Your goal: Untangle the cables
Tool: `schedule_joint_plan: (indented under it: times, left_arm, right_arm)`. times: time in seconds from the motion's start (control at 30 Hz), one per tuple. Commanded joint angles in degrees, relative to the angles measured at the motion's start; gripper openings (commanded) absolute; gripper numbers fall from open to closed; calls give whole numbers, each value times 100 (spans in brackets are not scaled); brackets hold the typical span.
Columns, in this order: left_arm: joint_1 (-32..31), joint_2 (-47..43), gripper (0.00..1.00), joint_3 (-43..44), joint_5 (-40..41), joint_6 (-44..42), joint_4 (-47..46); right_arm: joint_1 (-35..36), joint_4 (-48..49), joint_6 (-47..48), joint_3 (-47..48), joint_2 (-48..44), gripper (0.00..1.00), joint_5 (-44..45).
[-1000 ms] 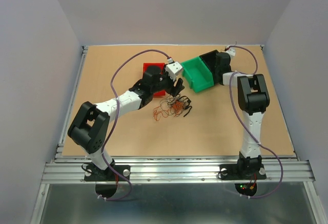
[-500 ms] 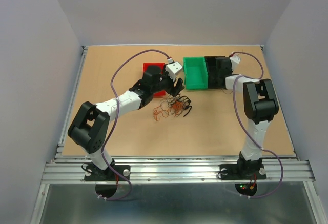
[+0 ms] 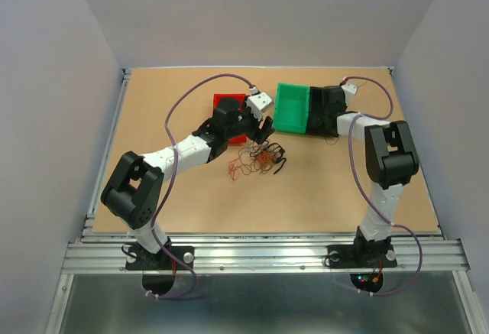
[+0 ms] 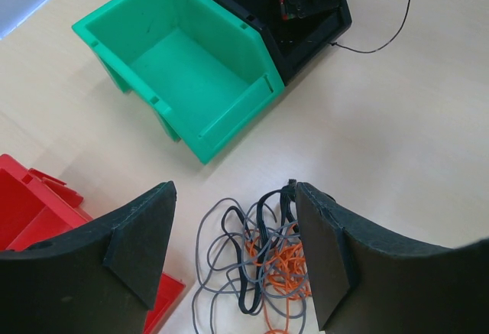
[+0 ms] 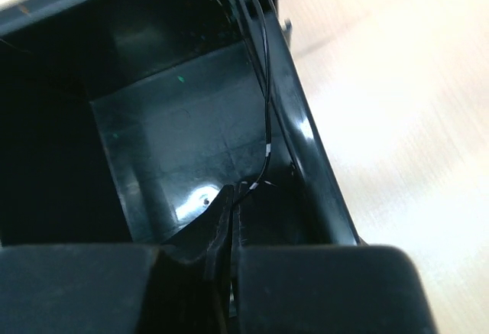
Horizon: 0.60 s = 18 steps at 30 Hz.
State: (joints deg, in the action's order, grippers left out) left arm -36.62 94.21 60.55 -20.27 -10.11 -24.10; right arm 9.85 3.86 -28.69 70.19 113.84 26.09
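One wire [image 5: 267, 120] seemingly in right claw [image 5: 233, 212].

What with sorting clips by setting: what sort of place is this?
Probably a robotics lab test cell: two arms bolted at a walled-in tabletop, with plastic bins and the cables as practice props.

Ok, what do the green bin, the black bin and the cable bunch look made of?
Green bin: moulded plastic, matte, ribbed rim. Black bin: plastic, glossy, reflecting light. Cable bunch: thin wires in soft insulation, probably plastic or rubber, since they curl loosely.
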Motion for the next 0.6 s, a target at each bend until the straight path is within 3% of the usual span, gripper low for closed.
schedule_joint_plan:
  times: [0.0, 0.23, 0.57]
  left_arm:
    - [-3, -158, 75, 71, 15, -79, -165]
    - [6, -114, 75, 79, 6, -79, -157]
    - [-3, -167, 75, 79, -21, -79, -148]
  right_arm:
    - [70, 1, 223, 460, -441, 1, 54]
    - [438, -25, 838, 636, -600, 1, 300]
    - [668, -60, 777, 364, -863, 1, -120]
